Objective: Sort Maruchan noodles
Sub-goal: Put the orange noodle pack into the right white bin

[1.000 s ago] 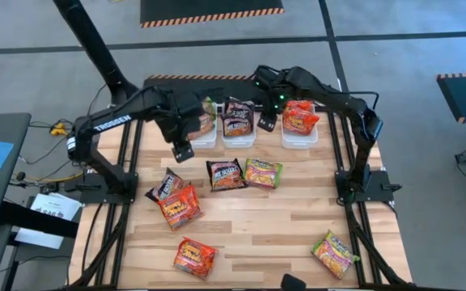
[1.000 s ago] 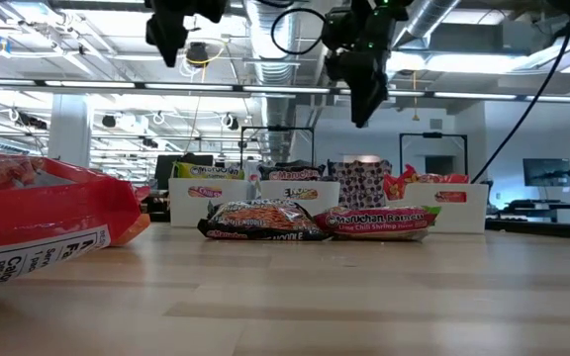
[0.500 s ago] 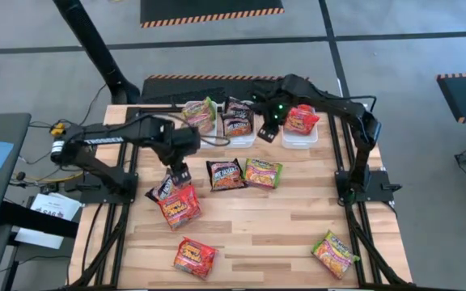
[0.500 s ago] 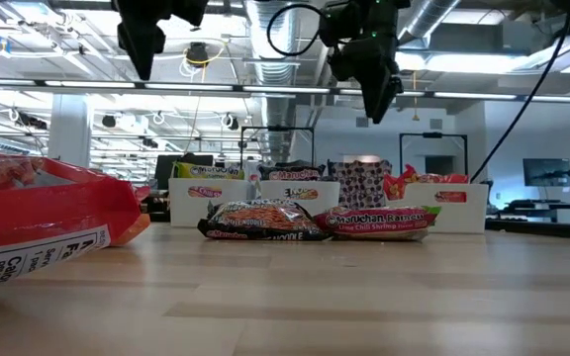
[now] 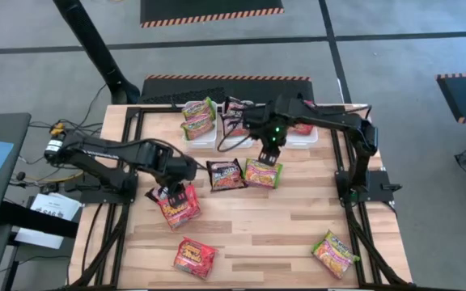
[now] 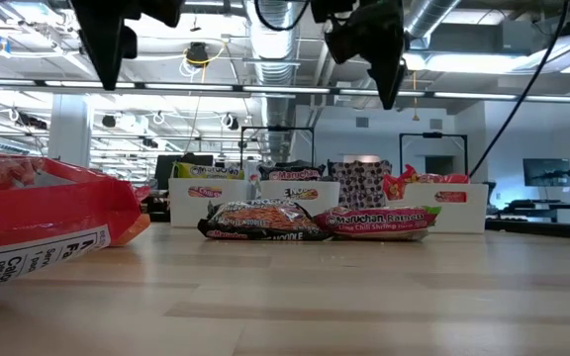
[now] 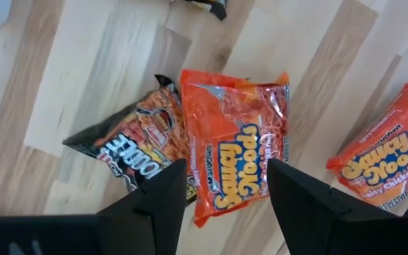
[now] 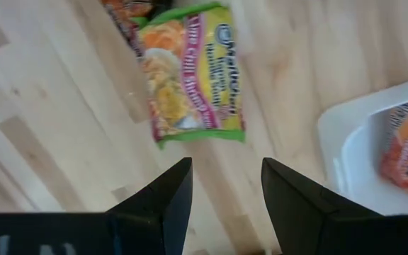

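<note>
Now both arms are over loose packets, each with an empty pincer, so the step in hand looks like the reach for the next pick. The left pincer (image 5: 180,192) hangs with its fingers partly spread above a red packet (image 7: 236,145) that lies partly on top of a dark packet (image 7: 137,149), near the table's left edge. The right pincer (image 5: 268,153) is also parted, holding nothing, well above a green-yellow packet (image 8: 193,74) near the middle of the table, which lies touching another dark packet (image 5: 226,175).

Three white trays (image 5: 298,137) sit in a row along the far edge, already holding noodles: green-yellow in the left one, dark in the middle, red in the right. Still loose are a second red packet (image 5: 194,256) by the near edge and a second green-yellow packet (image 5: 335,253) toward the near right corner.

My judgement is that each pincer must next drop straight down and close on its packet; the left one should take the red packet alone, without dragging the dark one beneath it.

The table (image 5: 298,218) is pale wooden planking in a black frame. Beyond it the low view shows an open hall with ceiling ducts, lights and desks.
</note>
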`<move>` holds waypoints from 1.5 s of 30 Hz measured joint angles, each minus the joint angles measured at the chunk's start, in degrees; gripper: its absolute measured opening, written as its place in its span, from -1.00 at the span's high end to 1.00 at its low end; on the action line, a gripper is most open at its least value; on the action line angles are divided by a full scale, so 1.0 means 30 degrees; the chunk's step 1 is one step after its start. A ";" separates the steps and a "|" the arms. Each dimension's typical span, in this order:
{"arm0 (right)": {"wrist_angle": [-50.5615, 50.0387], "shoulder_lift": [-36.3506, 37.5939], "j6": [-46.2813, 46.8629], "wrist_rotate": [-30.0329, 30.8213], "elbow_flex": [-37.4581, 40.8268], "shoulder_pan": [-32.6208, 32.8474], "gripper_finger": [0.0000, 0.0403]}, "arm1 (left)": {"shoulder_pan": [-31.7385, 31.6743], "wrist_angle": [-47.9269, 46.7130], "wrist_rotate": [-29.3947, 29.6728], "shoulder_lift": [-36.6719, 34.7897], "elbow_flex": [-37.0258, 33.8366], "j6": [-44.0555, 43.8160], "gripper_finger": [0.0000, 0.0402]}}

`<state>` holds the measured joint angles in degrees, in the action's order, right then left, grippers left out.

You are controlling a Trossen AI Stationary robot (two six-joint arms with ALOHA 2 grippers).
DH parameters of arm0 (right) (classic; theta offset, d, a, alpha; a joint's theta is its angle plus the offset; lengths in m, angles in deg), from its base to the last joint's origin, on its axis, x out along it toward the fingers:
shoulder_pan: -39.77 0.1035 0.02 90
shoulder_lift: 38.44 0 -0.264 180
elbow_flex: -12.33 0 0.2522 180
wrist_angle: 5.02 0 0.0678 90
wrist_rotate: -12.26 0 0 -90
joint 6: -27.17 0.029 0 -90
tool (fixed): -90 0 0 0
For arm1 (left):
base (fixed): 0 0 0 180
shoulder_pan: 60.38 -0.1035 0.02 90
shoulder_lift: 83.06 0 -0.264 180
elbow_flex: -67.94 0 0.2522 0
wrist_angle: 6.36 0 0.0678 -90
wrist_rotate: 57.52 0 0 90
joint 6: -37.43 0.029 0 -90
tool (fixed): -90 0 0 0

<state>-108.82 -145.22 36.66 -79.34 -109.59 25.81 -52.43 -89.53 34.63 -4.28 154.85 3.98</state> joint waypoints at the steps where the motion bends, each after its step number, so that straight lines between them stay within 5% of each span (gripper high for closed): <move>1: 0.0007 0.0000 0.0137 0.0000 0.0000 0.0305 0.04 | 0.0294 -0.0007 0.0138 0.0000 -0.0068 -0.0265 0.10; 22: 0.0007 0.0000 0.2786 0.0007 0.0000 0.4579 0.04 | 0.2610 0.1387 0.0796 0.0411 -0.0103 -0.4786 0.10; 45: 0.0007 -0.0007 0.3485 0.0022 0.0000 0.6283 0.04 | 0.4382 0.1420 0.1645 0.5895 -0.0103 -0.4926 0.10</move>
<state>-108.80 -145.24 47.12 -79.28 -109.59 44.66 -39.28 -85.27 39.56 13.41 154.54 -10.80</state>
